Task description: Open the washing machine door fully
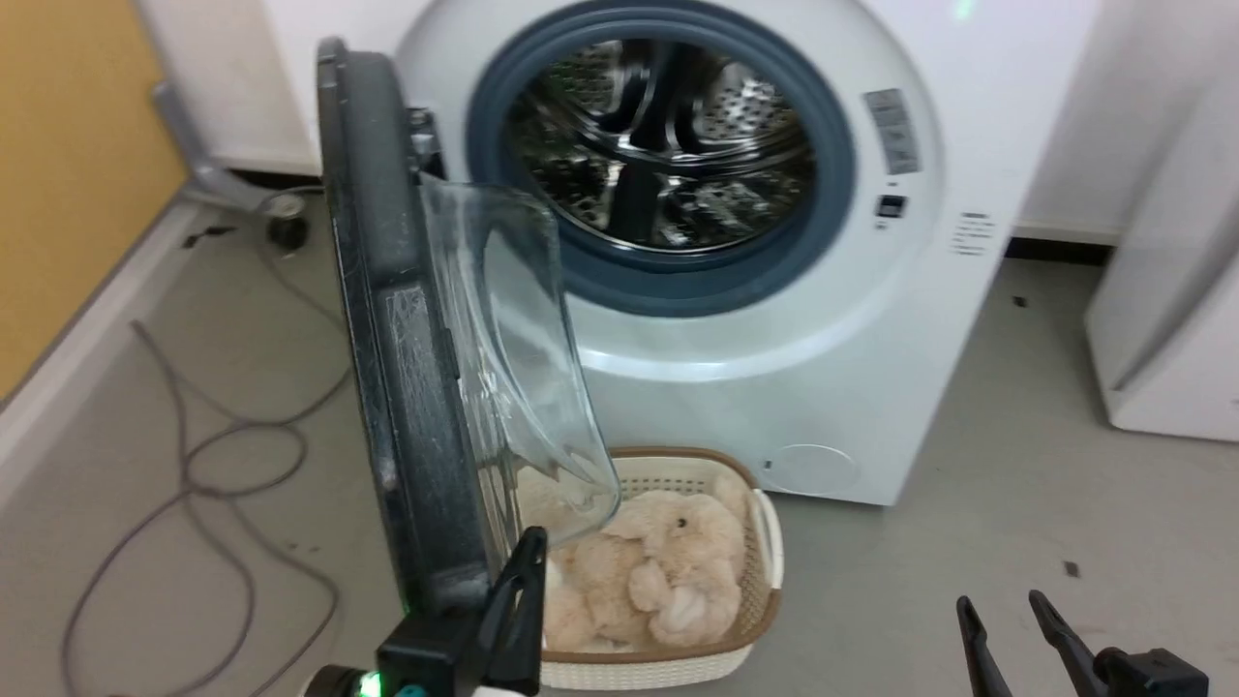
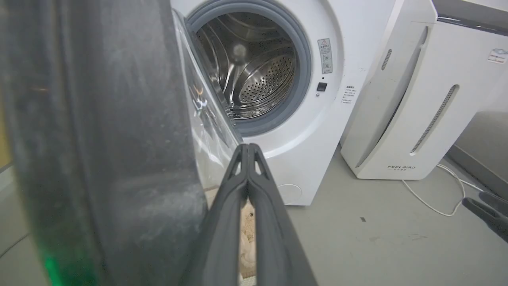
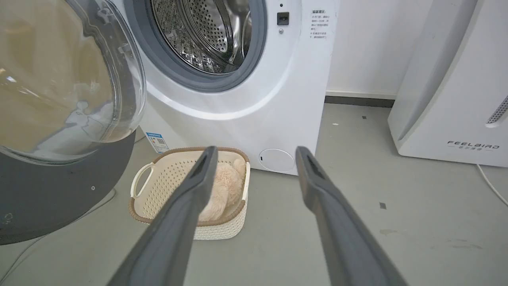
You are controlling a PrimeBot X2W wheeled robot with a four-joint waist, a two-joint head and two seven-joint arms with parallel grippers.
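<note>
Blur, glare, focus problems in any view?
Head view: slight softness over the drum and labels of the washing machine, no clear motion blur. Left wrist view: the washing machine door looms close and soft; drum crisp. Right wrist view: sharp, though highlights streak the door glass.

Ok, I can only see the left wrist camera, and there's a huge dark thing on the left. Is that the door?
Observer: Yes. The head view shows the washing machine door edge-on, sticking roughly straight out from the washing machine, with its glass side facing right.
Operator: What's the fluffy beige bit behind my left gripper?
Observer: A plush toy lying in a cream basket in front of the machine, beside the open door.
Operator: And my other one?
Observer: The right gripper is open and empty, low on the right, well clear of the door.
</note>
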